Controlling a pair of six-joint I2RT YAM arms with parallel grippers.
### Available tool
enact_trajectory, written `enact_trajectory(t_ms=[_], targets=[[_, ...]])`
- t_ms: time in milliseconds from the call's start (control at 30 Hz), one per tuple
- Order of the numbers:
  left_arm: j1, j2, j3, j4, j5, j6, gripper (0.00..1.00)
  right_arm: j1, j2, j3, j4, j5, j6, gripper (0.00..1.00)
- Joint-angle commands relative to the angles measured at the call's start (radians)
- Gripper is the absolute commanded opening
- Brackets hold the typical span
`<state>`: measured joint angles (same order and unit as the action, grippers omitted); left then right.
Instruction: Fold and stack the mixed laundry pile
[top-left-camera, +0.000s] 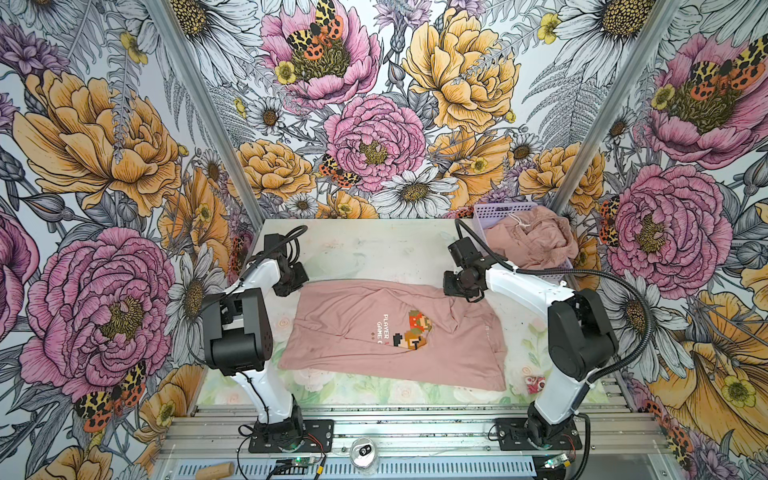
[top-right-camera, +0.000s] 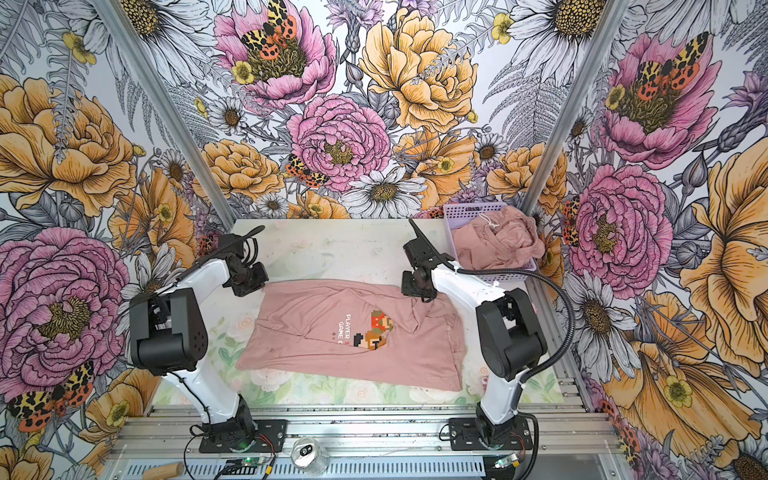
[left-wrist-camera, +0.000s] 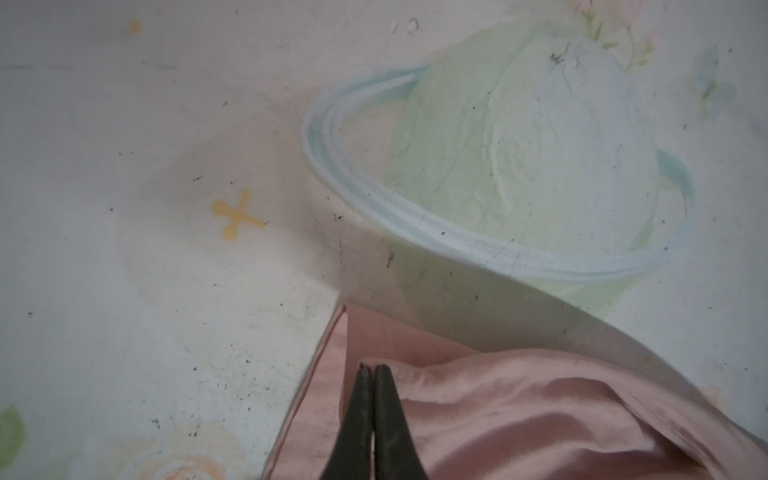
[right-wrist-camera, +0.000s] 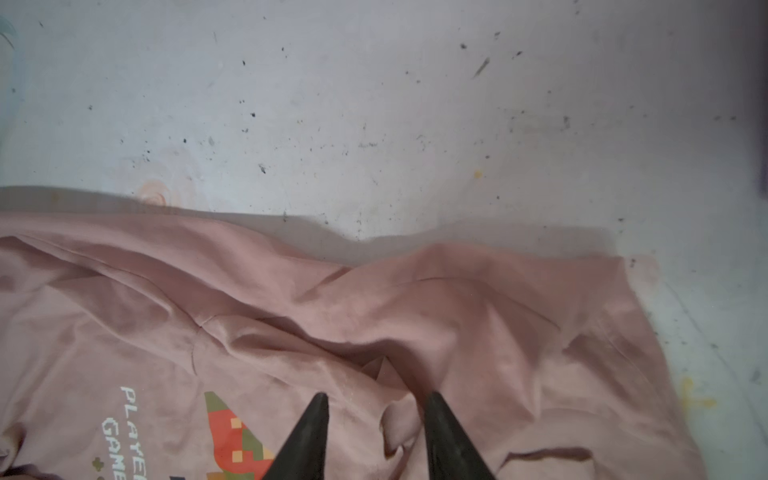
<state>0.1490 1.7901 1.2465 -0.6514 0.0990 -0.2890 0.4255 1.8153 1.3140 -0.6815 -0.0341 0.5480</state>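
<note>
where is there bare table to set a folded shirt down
Bare table runs along the back, between the shirt, the wall and the basket. A thinner strip lies between shirt and front rail. The middle and back right corner are crowded.

Left arm (top-left-camera: 257, 278) and right arm (top-left-camera: 519, 286) are reaching forward; the left end effector (left-wrist-camera: 374, 369) is pressing its jaws together, the right end effector (right-wrist-camera: 376, 400) is holding them apart.

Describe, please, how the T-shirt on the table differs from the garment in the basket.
The T-shirt lies spread out on the table; the drawstring garment sits bunched in the lilac basket. The T-shirt bears a pixel character and white text; the drawstring garment looks plain. Both are dusty pink.
</note>
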Motion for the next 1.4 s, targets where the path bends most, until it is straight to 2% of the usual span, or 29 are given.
enact_trajectory(t_ms=[0, 167, 267, 367, 433, 733, 867, 967, 1067, 1133, 1367], targets=[[-0.011, 0.020, -0.004, 0.032, 0.026, -0.019, 0.00, 0.000, 0.055, 0.050, 0.020, -0.019, -0.041, 0.41], [-0.011, 0.021, -0.004, 0.031, 0.023, -0.019, 0.00, 0.005, 0.080, 0.021, 0.019, -0.062, -0.046, 0.38], [-0.012, 0.021, -0.002, 0.032, 0.022, -0.016, 0.00, 0.014, 0.055, -0.009, 0.019, -0.065, -0.042, 0.27], [-0.012, 0.021, 0.000, 0.031, 0.023, -0.018, 0.00, 0.027, 0.015, -0.041, 0.018, -0.063, -0.028, 0.08], [-0.012, 0.021, 0.000, 0.031, 0.022, -0.018, 0.00, 0.038, -0.007, -0.060, 0.017, -0.064, -0.017, 0.00], [-0.015, 0.021, -0.003, 0.031, 0.020, -0.016, 0.00, 0.136, -0.077, -0.071, 0.011, -0.149, 0.041, 0.00], [-0.016, 0.020, -0.004, 0.032, 0.021, -0.016, 0.00, 0.176, -0.050, -0.048, 0.011, -0.239, 0.062, 0.00], [-0.019, 0.021, -0.004, 0.032, 0.021, -0.016, 0.00, 0.190, -0.041, -0.033, 0.002, -0.271, 0.045, 0.14], [-0.019, 0.020, -0.005, 0.032, 0.021, -0.015, 0.00, 0.170, -0.063, -0.020, -0.025, -0.220, 0.017, 0.24], [-0.019, 0.019, -0.005, 0.031, 0.021, -0.016, 0.00, 0.136, -0.080, -0.018, -0.030, -0.188, 0.007, 0.27], [-0.021, 0.015, -0.009, 0.031, 0.028, -0.013, 0.00, 0.028, -0.064, -0.023, -0.060, -0.105, -0.040, 0.30]])
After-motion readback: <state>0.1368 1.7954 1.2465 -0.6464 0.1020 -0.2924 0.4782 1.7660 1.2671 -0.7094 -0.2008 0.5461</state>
